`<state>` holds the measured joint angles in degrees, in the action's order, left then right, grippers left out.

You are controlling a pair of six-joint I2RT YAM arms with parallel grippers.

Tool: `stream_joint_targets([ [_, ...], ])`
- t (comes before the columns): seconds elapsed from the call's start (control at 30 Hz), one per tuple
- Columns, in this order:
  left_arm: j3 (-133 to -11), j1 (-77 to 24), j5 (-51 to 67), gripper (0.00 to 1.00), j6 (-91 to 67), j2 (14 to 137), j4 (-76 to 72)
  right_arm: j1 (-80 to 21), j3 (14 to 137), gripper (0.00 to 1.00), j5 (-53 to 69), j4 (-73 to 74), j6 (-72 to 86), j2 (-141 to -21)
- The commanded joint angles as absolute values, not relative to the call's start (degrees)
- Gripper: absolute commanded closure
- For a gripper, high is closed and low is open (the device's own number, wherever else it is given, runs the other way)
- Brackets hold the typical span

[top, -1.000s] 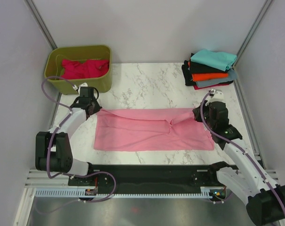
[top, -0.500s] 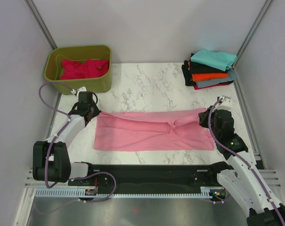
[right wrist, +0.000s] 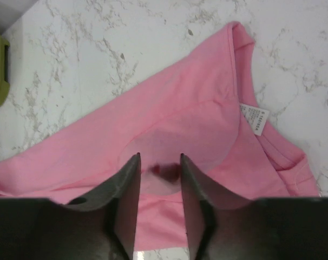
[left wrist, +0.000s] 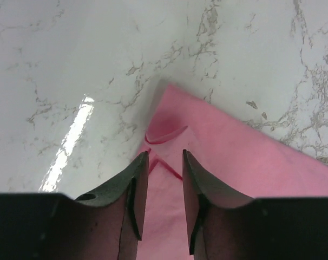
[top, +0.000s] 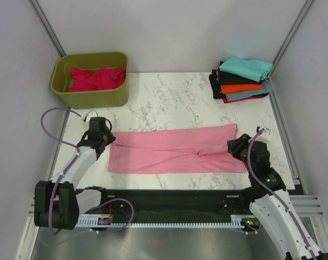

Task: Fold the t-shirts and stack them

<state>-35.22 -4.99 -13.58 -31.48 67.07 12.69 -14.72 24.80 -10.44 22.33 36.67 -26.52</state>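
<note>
— Two hands: what did they hold?
— Both were partly open, having just let go of the pink shirt (top: 175,153): left hand (left wrist: 164,156) at its left corner, right hand (right wrist: 159,158) near its right end. It lay flat on the table (top: 175,97).
</note>
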Motion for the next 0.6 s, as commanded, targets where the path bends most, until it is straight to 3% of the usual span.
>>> stream_joint_targets([
  [0.0, -32.09, -5.10, -18.63, 0.61, -35.59, 61.27, 10.55, -14.59, 20.66, 0.53, -10.28, 25.65, 46.47, -21.03],
  [0.03, -31.12, -5.10, -19.85, 0.55, -36.12, 59.17, 10.63, -14.50, 19.18, 0.38, -10.81, 26.71, 47.80, -19.79],
  [0.1, -30.50, -5.10, -21.09, 0.51, -36.38, 57.23, 11.42, -14.59, 18.46, 0.31, -13.08, 29.78, 49.65, -16.37],
  [0.33, -28.22, -5.10, -20.49, 0.55, -35.95, 48.34, 6.36, -14.59, 19.34, 0.30, -12.32, 25.42, 48.79, -16.16],
  [0.57, -33.22, -10.01, -12.05, 0.56, -31.83, 59.31, 3.69, -14.68, 20.48, 0.30, -5.11, 14.95, 47.20, -37.94],
])
